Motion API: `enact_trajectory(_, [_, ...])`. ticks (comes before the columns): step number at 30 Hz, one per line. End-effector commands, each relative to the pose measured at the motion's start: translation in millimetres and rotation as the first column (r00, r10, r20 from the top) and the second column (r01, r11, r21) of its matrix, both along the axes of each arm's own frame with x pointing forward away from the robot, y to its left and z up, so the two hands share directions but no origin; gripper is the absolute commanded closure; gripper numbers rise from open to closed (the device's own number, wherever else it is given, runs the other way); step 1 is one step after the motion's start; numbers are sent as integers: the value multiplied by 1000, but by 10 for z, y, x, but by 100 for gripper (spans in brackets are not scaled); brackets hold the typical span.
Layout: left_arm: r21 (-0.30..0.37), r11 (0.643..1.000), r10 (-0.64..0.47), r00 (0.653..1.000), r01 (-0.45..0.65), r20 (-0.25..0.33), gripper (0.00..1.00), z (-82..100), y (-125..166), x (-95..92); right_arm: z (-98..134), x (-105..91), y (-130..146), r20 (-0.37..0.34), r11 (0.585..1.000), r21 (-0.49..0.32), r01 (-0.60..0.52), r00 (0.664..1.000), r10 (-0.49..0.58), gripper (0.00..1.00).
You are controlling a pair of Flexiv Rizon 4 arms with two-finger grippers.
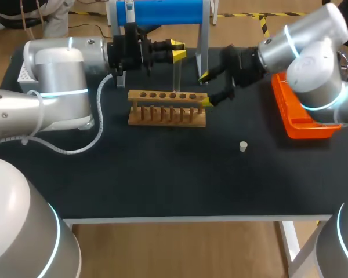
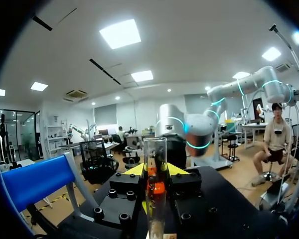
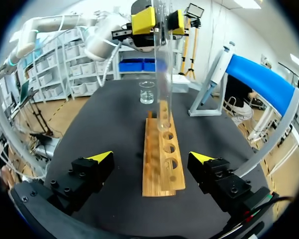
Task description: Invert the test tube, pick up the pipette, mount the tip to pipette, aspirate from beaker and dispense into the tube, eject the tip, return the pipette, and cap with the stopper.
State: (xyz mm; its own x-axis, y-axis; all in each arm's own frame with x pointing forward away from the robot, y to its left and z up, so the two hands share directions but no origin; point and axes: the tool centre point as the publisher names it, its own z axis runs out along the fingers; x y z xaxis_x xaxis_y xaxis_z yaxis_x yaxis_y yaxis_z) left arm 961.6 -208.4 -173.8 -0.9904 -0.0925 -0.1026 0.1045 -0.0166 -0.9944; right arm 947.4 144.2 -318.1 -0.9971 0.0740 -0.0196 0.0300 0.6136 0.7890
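- The wooden rack (image 1: 167, 108) stands near the middle of the black surface (image 1: 162, 174).
- The left end effector (image 1: 175, 51) is up above the back of the rack. It is clenched on the test tube (image 1: 176, 75), with one yellow finger on each side.
- The test tube stands upright. Its low end comes down to the holes on top of the rack, but I cannot tell if it is inside one.
- The right end effector (image 1: 205, 89) is at the rack's right end. Its fingers are wide apart and hold nothing.
- The small white stopper (image 1: 242, 146) lies in front of the rack, off to the right and well apart from it.
- The beaker (image 3: 147, 92) sits past the rack's left end.
- The pipette (image 3: 220, 59) is at the blue stand (image 1: 162, 11) behind the rack.
- The orange tray (image 1: 304, 119) is far to the right of the rack.
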Motion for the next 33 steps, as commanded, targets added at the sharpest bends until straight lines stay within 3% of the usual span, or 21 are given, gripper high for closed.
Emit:
enact_trajectory(1, [1,1000,-5,1000,5,-1,100,2,3,16,-70,-78,59,11,999,0,53,999,-53,0])
enact_trajectory(13, [1,1000,-5,1000,5,-1,100,2,3,16,-193,-129,124,55,992,10,122,991,-122,0])
enact_trajectory(33, [1,1000,-5,1000,5,-1,100,2,3,16,-263,-179,101,15,981,18,191,981,-191,0])
